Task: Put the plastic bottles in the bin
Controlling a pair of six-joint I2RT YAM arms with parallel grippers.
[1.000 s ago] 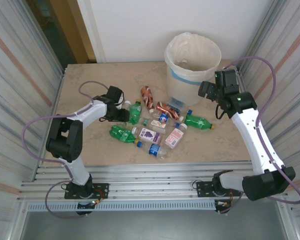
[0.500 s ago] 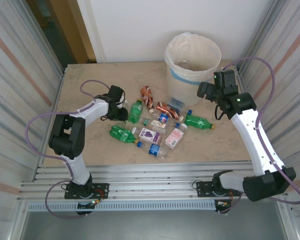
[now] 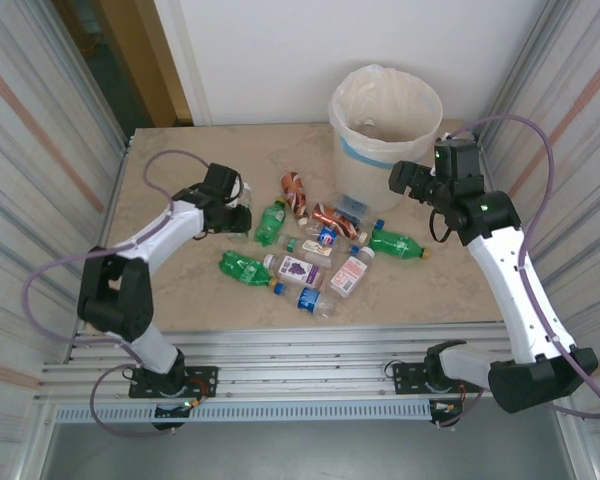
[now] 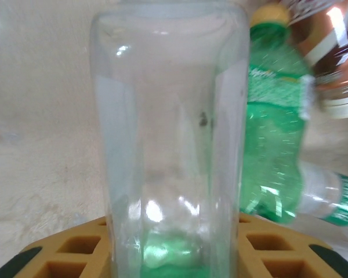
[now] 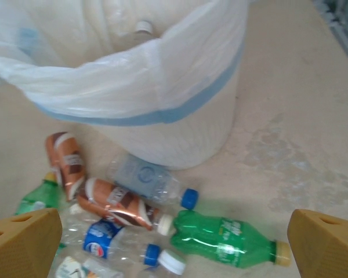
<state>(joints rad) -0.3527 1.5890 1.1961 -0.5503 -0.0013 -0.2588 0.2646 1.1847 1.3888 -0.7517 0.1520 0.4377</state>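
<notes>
Now the left gripper (image 3: 236,213) is clamped on a clear bottle (image 4: 168,133), low over the table (image 3: 410,290) and just left of a green bottle (image 4: 275,133). The right gripper (image 3: 402,181) hangs with its jaws spread wide beside the bin (image 3: 372,168). The other plastic bottles (image 3: 298,268) lie scattered in front of the bin, between the two arms.

light: bright, even | shadows: soft | out of focus: clear bottle (image 4: 168,116), left wrist view
</notes>
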